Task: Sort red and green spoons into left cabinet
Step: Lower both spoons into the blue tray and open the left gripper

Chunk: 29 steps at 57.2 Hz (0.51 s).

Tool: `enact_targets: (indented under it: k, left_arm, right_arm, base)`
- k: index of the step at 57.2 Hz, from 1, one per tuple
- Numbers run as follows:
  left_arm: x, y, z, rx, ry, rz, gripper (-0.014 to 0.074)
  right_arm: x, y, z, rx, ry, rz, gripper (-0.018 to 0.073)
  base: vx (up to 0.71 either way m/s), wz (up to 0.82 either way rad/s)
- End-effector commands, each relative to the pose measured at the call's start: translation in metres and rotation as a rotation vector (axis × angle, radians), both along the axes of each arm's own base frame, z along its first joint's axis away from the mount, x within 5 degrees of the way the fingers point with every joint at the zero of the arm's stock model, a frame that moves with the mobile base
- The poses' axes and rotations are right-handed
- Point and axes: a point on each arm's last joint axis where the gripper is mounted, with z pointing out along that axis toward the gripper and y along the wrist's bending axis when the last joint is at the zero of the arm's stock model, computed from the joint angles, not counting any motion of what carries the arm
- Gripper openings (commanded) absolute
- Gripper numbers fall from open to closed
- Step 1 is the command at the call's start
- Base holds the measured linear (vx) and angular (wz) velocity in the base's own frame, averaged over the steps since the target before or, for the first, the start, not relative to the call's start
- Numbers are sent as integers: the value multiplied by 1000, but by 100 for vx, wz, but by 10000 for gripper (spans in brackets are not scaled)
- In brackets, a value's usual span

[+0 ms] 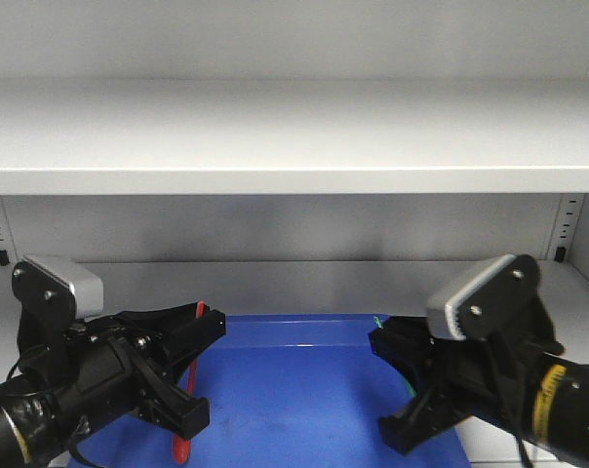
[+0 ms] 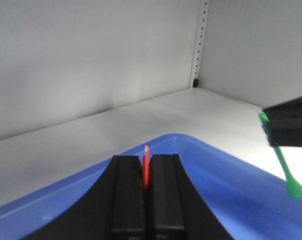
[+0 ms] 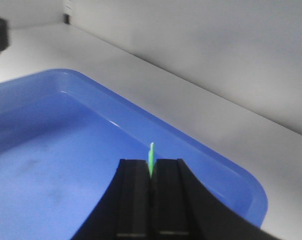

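1. Red spoon (image 1: pixel 189 385) is pinched in the left hand (image 1: pixel 199 366), above the blue tray (image 1: pixel 304 390).
2. Green spoon (image 2: pixel 285 167) is pinched in the right hand (image 1: pixel 392 375).
3. Both hover inside the cabinet (image 1: pixel 294 136), over its lower shelf (image 2: pixel 91 135).

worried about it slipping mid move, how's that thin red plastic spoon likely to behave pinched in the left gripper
The thin red plastic spoon is probably light, as it hangs steady from a pinch on the handle by the left gripper. Its glossy, narrow handle may pivot or slide between the flat pads. It looks straight, so probably fairly stiff.
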Motion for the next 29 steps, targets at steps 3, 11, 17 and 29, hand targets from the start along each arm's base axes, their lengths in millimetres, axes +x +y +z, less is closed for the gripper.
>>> enact_targets:
  k: [3, 11, 17, 29]
  left_arm:
    - [-5, -2, 25, -96, -86, -29, 64]
    - [-4, -2, 25, -87, -87, -26, 155]
    - [-4, -1, 24, -77, -76, -18, 262]
    - [-1, 2, 15, 36, -53, 29, 499]
  right_arm:
    - [7, 15, 19, 30, -40, 17, 35]
    - [15, 29, 12, 35, -4, 45, 66]
    - [20, 32, 4, 25, 19, 47, 119]
    - [22, 29, 2, 6, 28, 13, 347]
  base:
    - [0, 0]
    - [0, 0]
    - [0, 0]
    - [0, 0]
